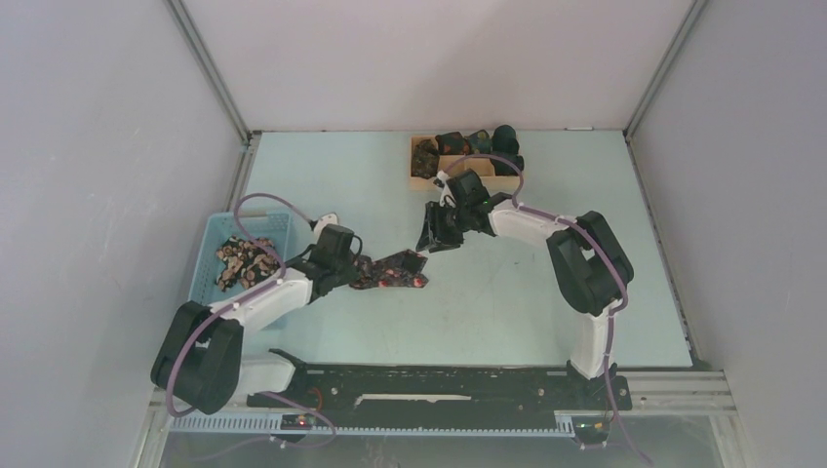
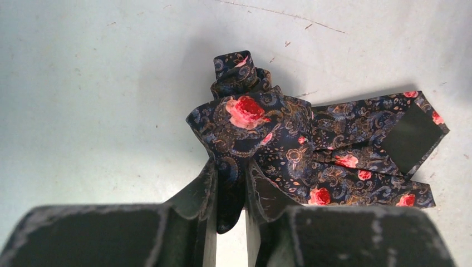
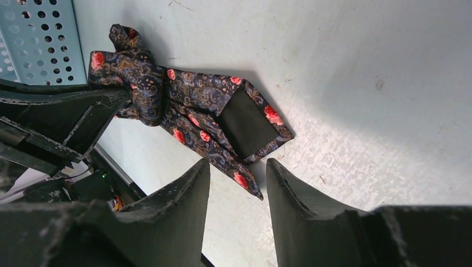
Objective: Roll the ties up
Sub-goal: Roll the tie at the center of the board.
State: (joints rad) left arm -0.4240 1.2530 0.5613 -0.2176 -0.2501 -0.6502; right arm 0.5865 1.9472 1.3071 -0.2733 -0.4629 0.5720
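One tie is in work, on the tabletop near the middle, just right of the blue basket. My left jaws are clenched on a bunched fold of it. The left wrist view shows fabric pinched between them, with a small twisted knob of cloth just beyond. The wide end lies flat to the right, folded so the plain dark lining faces up. My right jaws are released, holding nothing, hovering close over that wide end. More ties sit loose in the basket. The wooden tray at the far side holds several dark bundles, likely finished rolls.

Step, as I judge it: rolling this tie, early on, and the bundle looks loose and crumpled. The next move calls for my right jaws to come down on the wide end and hold it taut while the left winds the bundle toward it, edges kept aligned. I cannot tell how much length is already wound.
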